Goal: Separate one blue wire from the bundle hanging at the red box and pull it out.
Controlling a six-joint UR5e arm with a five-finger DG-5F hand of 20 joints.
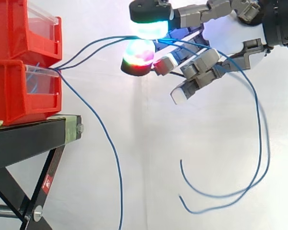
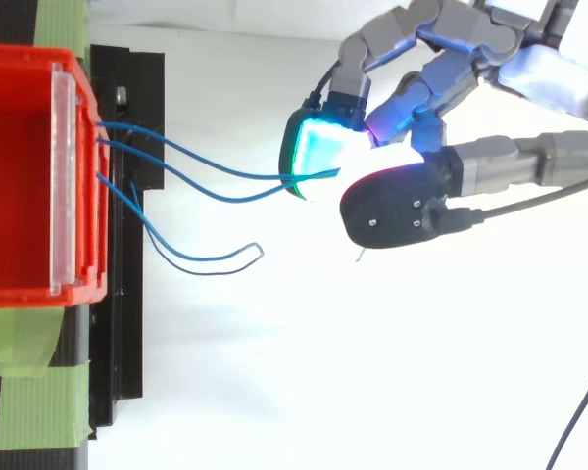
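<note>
Several thin blue wires come out of the front of the lower red bin (image 1: 14, 91) (image 2: 20, 284). Two blue wires (image 1: 96, 45) (image 2: 216, 176) run about level from the bin to my hand (image 1: 216, 32) (image 2: 412, 206). They pass between a cyan-glowing pad (image 1: 146, 28) above and a red-green pad (image 1: 140, 53) below. The hand is shut on this pair, well right of the bin. Behind the pinch both wires drop in a long loop (image 1: 259, 143), with free ends low at the centre. A third blue wire (image 1: 108, 143) hangs from the bin to the bottom edge.
An upper red bin (image 1: 9, 28) sits stacked on the lower one. Both rest on a black stand (image 1: 29, 139) with green tape (image 2: 39, 392) on it. From above, the third blue wire (image 2: 216, 259) looks like a short loop near the bin's front. A white curtain is behind.
</note>
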